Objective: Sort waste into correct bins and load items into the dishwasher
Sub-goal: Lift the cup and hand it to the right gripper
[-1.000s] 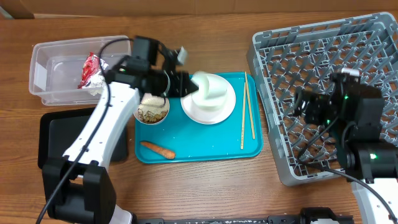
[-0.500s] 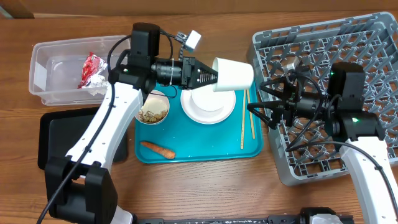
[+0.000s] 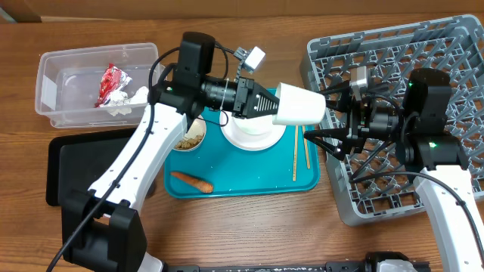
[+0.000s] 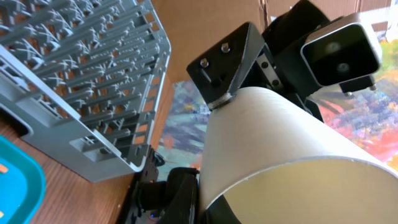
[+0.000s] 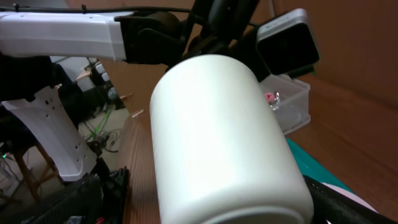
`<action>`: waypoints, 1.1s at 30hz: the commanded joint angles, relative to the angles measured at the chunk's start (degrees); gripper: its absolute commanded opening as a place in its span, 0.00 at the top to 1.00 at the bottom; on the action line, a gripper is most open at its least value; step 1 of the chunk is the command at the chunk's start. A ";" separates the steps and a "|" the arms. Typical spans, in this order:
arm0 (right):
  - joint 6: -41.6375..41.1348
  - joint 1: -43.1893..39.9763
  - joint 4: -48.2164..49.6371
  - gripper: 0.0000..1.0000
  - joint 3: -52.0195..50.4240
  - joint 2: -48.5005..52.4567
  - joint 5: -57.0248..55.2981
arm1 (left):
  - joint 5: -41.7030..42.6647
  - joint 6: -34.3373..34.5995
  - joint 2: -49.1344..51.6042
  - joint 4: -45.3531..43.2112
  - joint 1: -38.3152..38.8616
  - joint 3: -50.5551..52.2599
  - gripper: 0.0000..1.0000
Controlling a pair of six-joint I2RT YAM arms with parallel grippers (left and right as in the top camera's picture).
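My left gripper (image 3: 266, 104) is shut on the rim of the white cup (image 3: 299, 104) and holds it on its side above the teal tray's right edge. My right gripper (image 3: 324, 113) is open, its fingers spread on either side of the cup's base. The cup fills the right wrist view (image 5: 217, 137) and shows in the left wrist view (image 4: 280, 143). The white plate (image 3: 253, 134), a bowl of beige scraps (image 3: 189, 138), the carrot piece (image 3: 191, 181) and the chopsticks (image 3: 299, 147) lie on the tray. The red wrapper (image 3: 112, 83) and the tissue (image 3: 133, 98) lie in the clear tub (image 3: 57, 68).
The grey dish rack (image 3: 446, 53) stands at the right under my right arm; it also shows in the left wrist view (image 4: 81, 68). The black tray (image 3: 68, 166) lies at the front left, beside the teal tray (image 3: 249, 185).
My left gripper lifted the cup off the plate and carried it right. My right gripper moved left from over the rack and now brackets the cup's base.
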State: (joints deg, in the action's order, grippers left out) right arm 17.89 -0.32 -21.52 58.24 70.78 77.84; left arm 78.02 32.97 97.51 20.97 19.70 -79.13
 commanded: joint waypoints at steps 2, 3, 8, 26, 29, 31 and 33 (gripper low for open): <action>0.55 0.46 0.83 0.00 1.27 -0.26 2.60 | 0.02 1.79 -0.22 -0.26 0.96 -0.68 0.96; 0.55 0.46 0.87 0.00 1.27 -0.24 2.62 | -0.02 1.79 -0.22 -0.26 1.03 -0.68 0.96; 0.15 0.46 0.81 0.01 1.27 -0.24 2.84 | -0.37 1.79 -0.22 -0.28 1.20 -0.68 0.96; 0.13 0.46 0.83 0.28 1.27 -0.24 2.82 | -0.42 3.56 -0.22 -1.36 2.19 -0.68 0.96; 0.13 0.46 0.85 0.33 1.27 -0.24 2.82 | -0.44 4.50 -0.22 -1.55 2.19 -0.68 0.89; 0.13 0.46 0.83 0.35 1.27 -0.24 2.82 | -0.48 4.52 -0.22 -1.86 2.19 -0.68 0.89; 0.13 0.46 0.83 0.37 1.27 -0.24 2.82 | -0.59 4.50 -0.22 -2.01 2.19 -0.68 0.88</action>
State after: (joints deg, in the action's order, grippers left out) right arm 18.04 -0.34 -20.71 58.24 70.78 77.80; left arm 78.65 36.51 97.51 19.44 21.41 -79.13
